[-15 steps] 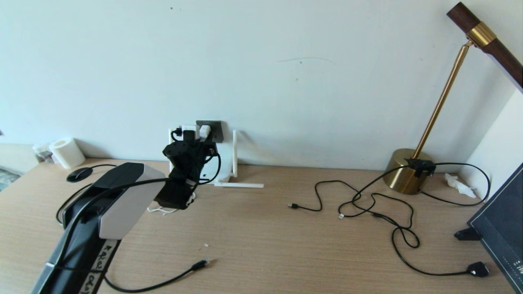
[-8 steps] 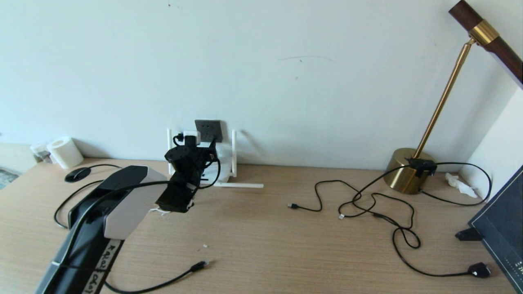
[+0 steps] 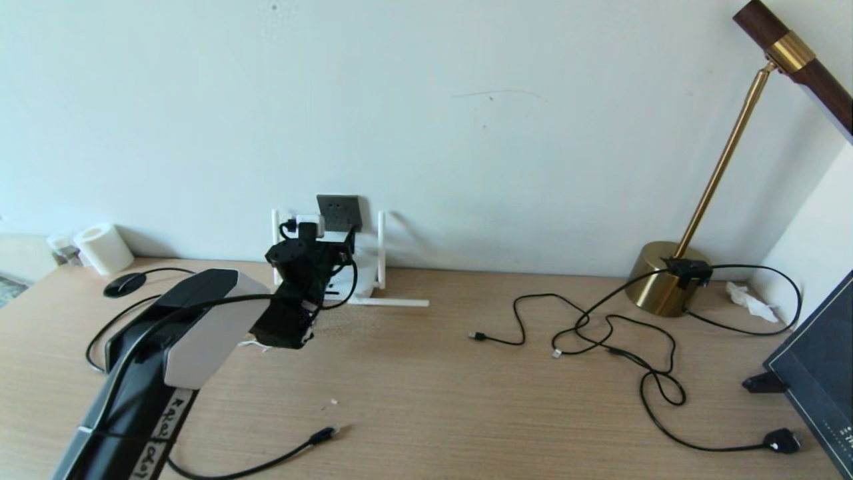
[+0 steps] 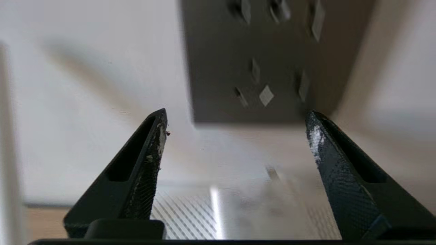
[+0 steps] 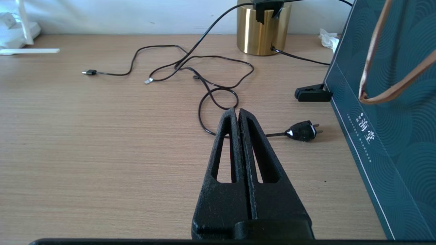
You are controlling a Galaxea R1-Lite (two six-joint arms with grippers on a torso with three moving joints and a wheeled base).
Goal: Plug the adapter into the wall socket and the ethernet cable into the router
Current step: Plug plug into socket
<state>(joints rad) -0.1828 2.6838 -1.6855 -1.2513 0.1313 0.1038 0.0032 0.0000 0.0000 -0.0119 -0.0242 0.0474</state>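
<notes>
The left pincer (image 4: 235,122) stood with its fingers wide apart and nothing between them, held up close to the wall socket (image 3: 340,212), a dark grey plate on the wall above the back edge of the worktop (image 3: 433,373). From the wrist, the socket's pin holes showed bare just beyond the fingertips (image 4: 160,119), with the ribbed white top of the router (image 4: 190,217) below them. In the head view the router (image 3: 363,283) sat directly beneath the socket against the wall, one antenna upright to the socket's right and another lying flat on the worktop. A small white block, part of the left arm's wrist, showed just left of the socket. The ethernet cable (image 3: 266,460) lay on the worktop well in front of the socket, its plug (image 3: 326,433) free and apart from the router. The right pincer (image 5: 238,112) was pressed together and empty, hovering over the worktop far to the right of the socket, near a loop of thin black cord (image 5: 218,102), a black two-pin plug (image 5: 301,131), a brass lamp base (image 5: 262,30) and a dark teal bag (image 5: 391,119).
</notes>
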